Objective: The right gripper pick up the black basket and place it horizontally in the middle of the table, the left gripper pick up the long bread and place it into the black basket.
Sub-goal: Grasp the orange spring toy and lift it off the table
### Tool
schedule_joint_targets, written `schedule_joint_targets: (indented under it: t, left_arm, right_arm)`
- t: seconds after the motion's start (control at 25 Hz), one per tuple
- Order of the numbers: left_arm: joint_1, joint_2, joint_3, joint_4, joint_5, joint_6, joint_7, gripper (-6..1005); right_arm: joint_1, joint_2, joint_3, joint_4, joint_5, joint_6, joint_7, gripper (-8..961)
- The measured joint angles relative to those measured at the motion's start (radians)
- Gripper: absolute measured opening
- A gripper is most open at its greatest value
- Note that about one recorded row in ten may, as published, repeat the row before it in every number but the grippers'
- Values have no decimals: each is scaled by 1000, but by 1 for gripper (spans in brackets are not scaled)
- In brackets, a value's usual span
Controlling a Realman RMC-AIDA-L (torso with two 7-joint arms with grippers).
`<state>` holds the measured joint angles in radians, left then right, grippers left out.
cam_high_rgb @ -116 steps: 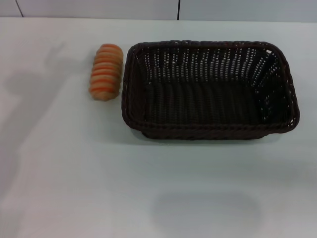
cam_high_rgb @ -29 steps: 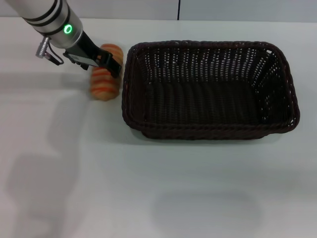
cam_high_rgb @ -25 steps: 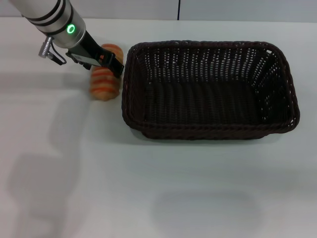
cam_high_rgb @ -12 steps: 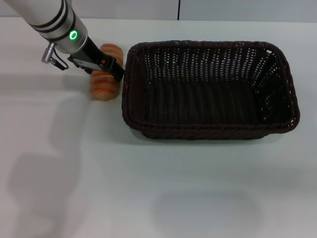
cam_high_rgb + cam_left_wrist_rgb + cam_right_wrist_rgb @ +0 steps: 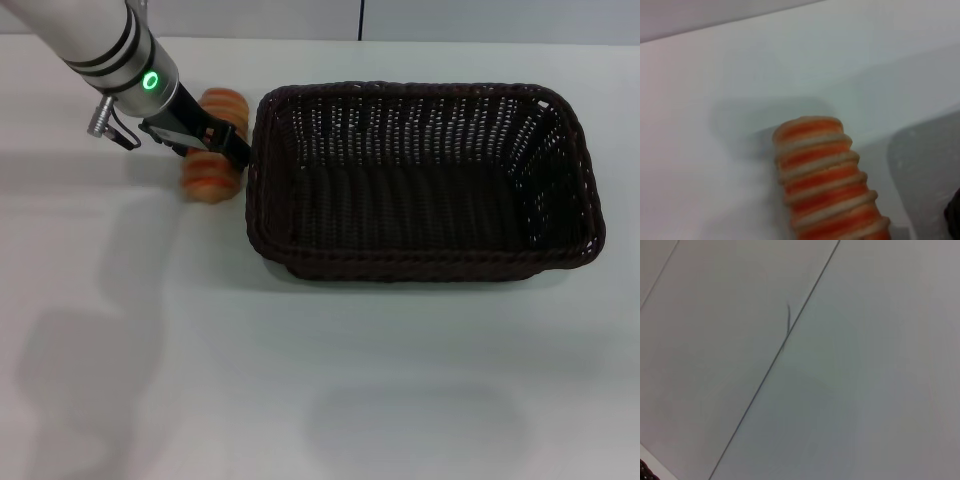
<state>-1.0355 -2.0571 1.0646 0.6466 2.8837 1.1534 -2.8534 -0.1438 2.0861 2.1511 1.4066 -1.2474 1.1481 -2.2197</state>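
The long bread [image 5: 210, 178], tan with orange ridges, lies on the white table [image 5: 300, 380] just left of the black basket [image 5: 420, 264]. That basket sits lengthwise across the middle-right of the table, nothing in it. My left gripper [image 5: 218, 140], on the arm with the green light, reaches in from the upper left and lies across the middle of the bread, covering that part. Up close in the left wrist view, the bread [image 5: 825, 175] fills the lower centre. The right gripper is out of view.
A grey wall with a dark vertical seam [image 5: 360, 18] runs along the table's far edge. The right wrist view shows only pale wall panels and a sliver of the basket's rim [image 5: 643, 471].
The left arm came in from the upper left and, over the last second, has slid a little right and down over the bread. Bread and basket have stayed put.
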Motion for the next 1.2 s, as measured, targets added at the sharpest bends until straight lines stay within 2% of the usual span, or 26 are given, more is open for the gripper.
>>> schedule_joint_targets:
  t: [0.96,1.2]
  left_arm:
    - [28,0,-8,-26,5,-38,-11,828]
    - [35,0,-5,-23,4,-34,-5,740]
  right_arm:
    - [10,-1,-38,19,7,4,0,748]
    - [9,0,-49,25,8,4,0,748]
